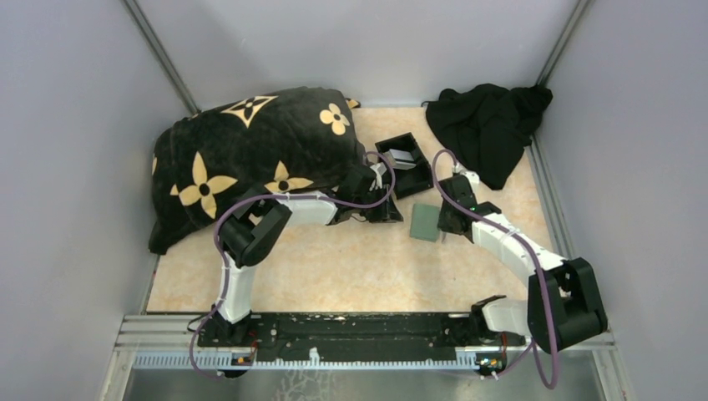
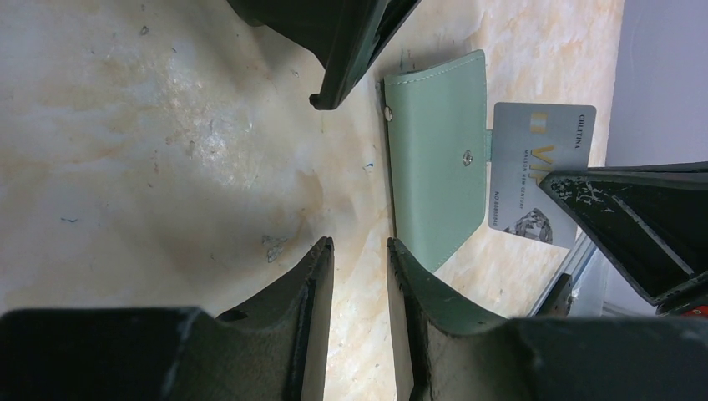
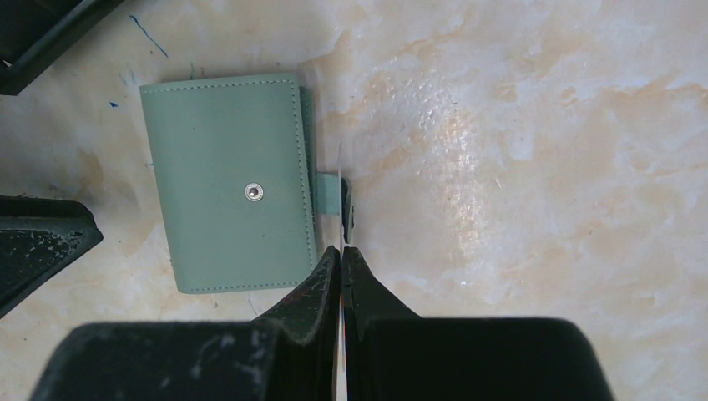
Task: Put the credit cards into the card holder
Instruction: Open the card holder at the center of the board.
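**Credit card (image 2: 538,171) standing on edge beside the card holder (image 3: 225,184)**

I am clenching my right gripper (image 3: 341,251) on one credit card, pinching it low so that it is standing upright. From my right wrist it is showing only as a thin pale line between the pads. I judge I am carrying it this way so that a thin edge, not a flat face, is leading toward a pocket. The card is hovering just beside the snap tab (image 3: 328,190), which is sticking out from the holder's long side. The holder is lying flat on the table (image 3: 543,167), snap upward and apparently folded shut, so no pocket slit is showing.

My left gripper (image 2: 359,244) is hanging part-open and gripping nothing. It is low over the table at the holder's opposite long side, probably placed to brace or open the holder.

The black box (image 1: 416,182) is crowding one short end of the holder, with something pale inside, likely the other cards (image 1: 403,156). Bare table is lying beyond the card, so I am reading that side as free for backing off. The pillow (image 1: 250,150) and black cloth (image 1: 488,125) are sitting well apart.
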`<state>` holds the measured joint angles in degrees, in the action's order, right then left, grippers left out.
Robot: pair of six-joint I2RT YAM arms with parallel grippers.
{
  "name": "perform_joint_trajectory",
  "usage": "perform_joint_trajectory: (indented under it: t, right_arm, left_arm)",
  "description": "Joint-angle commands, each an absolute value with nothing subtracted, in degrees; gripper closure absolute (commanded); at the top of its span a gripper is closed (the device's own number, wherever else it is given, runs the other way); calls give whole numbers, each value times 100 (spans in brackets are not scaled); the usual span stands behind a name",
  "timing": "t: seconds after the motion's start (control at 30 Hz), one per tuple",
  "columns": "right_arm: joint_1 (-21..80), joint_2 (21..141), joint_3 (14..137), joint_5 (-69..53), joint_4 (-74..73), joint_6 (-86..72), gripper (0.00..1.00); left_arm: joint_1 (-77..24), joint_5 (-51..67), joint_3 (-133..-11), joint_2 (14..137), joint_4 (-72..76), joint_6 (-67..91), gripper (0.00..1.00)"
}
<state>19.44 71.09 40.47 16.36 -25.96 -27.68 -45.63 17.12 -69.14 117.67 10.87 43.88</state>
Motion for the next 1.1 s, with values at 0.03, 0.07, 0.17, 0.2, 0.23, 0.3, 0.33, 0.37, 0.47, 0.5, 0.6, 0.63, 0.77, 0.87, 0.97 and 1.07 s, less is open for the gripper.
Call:
perform_joint_trajectory:
  t: [0.03, 0.07, 0.17, 0.2, 0.23, 0.3, 0.33, 0.37, 0.47, 0.5, 0.6, 0.63, 0.77, 0.87, 0.97, 1.07]
  right_arm:
    - [1815, 6935, 3929, 1377, -2071, -2864, 100]
    - [1811, 6915, 3907, 1347, -2021, -2873, 100]
    - [1789, 6839, 3828, 1272, -1861, -2877, 100]
    - [1790, 6850, 3816, 1246, -1830, -2872, 100]
    - [1793, 6855, 3793, 1224, -1802, -2874, 100]
    - [1793, 6828, 3744, 1184, -1712, -2889, 100]
    - [1789, 6807, 3710, 1166, -1680, -2893, 100]
    - [1792, 6767, 3690, 1153, -1638, -2907, 100]
    - [1790, 6703, 3634, 1099, -1566, -2909, 100]
    - [1793, 6708, 3630, 1099, -1560, -2908, 100]
    - [1790, 6698, 3581, 1035, -1490, -2907, 100]
    - [1788, 6669, 3559, 1020, -1453, -2917, 100]
    - [1789, 6472, 3463, 959, -1275, -2953, 100]
    - [1791, 6366, 3385, 882, -1140, -2995, 100]
    - [1792, 6264, 3271, 821, -998, -3042, 100]
    - [1789, 6171, 3163, 760, -838, -3083, 100]
  left_arm:
    - [-4612, 1797, -7094, 11919, 1110, 4340, 64]
    - [-4614, 1798, -7106, 11927, 1105, 4334, 64]
    - [-4623, 1817, -7130, 11959, 1099, 4336, 64]
    - [-4623, 1828, -7142, 11969, 1092, 4335, 64]
    - [-4622, 1829, -7153, 11978, 1090, 4341, 64]
    - [-4630, 1836, -7154, 11983, 1082, 4342, 64]
    - [-4632, 1831, -7150, 11981, 1075, 4342, 64]
    - [-4627, 1834, -7142, 11980, 1073, 4334, 64]
    - [-4631, 1859, -7138, 11995, 1090, 4341, 64]
    - [-4632, 1863, -7151, 11997, 1094, 4342, 64]
    - [-4632, 1878, -7168, 12022, 1090, 4350, 64]
    - [-4632, 1876, -7168, 12023, 1082, 4351, 64]
    - [-4627, 1821, -7118, 12002, 1048, 4303, 64]
    - [-4630, 1824, -7095, 11997, 1051, 4298, 64]
    - [-4632, 1828, -7040, 12006, 1047, 4285, 64]
    - [-4631, 1828, -6969, 12009, 1061, 4273, 64]
